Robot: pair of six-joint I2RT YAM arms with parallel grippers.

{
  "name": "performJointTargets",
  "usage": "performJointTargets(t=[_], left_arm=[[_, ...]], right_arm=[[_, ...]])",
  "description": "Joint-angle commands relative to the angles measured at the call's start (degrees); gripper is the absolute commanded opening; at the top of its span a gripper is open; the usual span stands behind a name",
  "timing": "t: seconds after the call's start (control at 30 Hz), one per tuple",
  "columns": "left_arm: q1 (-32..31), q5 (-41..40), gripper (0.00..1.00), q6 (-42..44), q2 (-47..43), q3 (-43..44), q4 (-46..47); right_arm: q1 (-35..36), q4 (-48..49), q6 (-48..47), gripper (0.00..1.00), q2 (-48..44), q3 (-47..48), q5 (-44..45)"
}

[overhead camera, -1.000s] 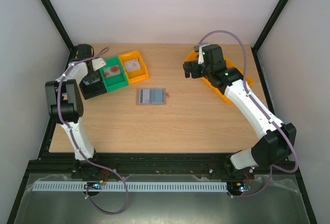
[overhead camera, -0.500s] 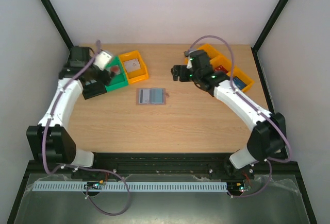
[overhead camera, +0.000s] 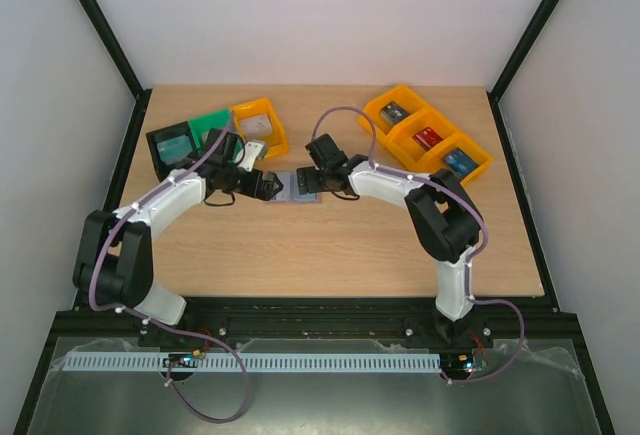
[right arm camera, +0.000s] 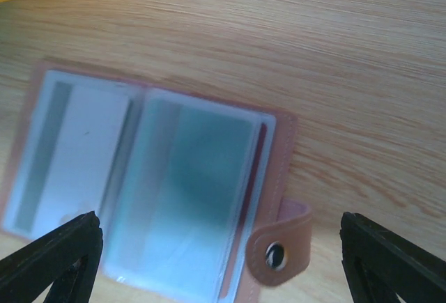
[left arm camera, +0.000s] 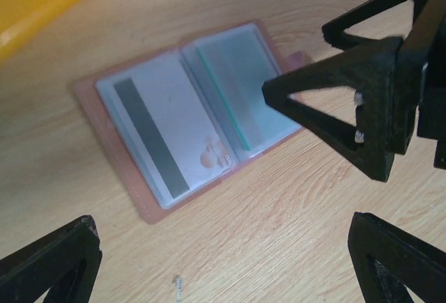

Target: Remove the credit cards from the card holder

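We see the card holder lying open near the middle of the table; left gripper and right gripper hang spread above it.

Left pincer and right pincer have swung inward to the card holder.

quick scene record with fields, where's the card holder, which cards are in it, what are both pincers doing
card holder: lying open, flat on the table
cards: white card with grey stripe in one panel, teal card in the other, both inside their sleeves
left pincer: open, at the holder's left edge, holding nothing
right pincer: open, over the teal card's side, holding nothing
task state: no card taken out yet
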Motion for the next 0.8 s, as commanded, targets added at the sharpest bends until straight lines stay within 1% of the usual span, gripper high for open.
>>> performJointTargets(t=[0.0,0.17,0.27,0.4,0.5,0.6,0.77], left_arm=[[1.2,2.9,0.98,-12.5,3.2,-4.2,7.4],[4.8,3.6,0.99,-16.4,5.2,-6.9,11.0],[5.9,5.6,0.99,-17.4,4.8,-10.7,15.2],[5.5,7.8,0.99,-20.1,6.1,-12.1,19.4],[5.4,6.6,0.99,-20.7,6.0,-12.2,20.6],[5.5,4.1,0.99,-21.1,4.0,-13.9,21.8],[6.0,2.5,0.99,-23.0,3.0,-16.4,24.3]], right_arm=[[-0.1,2.0,0.9,0.9,3.8,3.4,5.1],[0.0,-1.9,0.6,0.9,10.5,9.4,4.2],[0.2,-1.2,-0.2,0.91,10.5,9.4,5.1],[0.6,0.4,-1.7,0.91,9.8,9.5,7.4],[1.2,1.1,-1.4,0.91,10.0,8.9,6.9],[2.3,1.1,-1.8,0.92,11.2,8.5,8.0],[4.2,2.6,-1.4,0.93,11.3,7.6,9.0]])
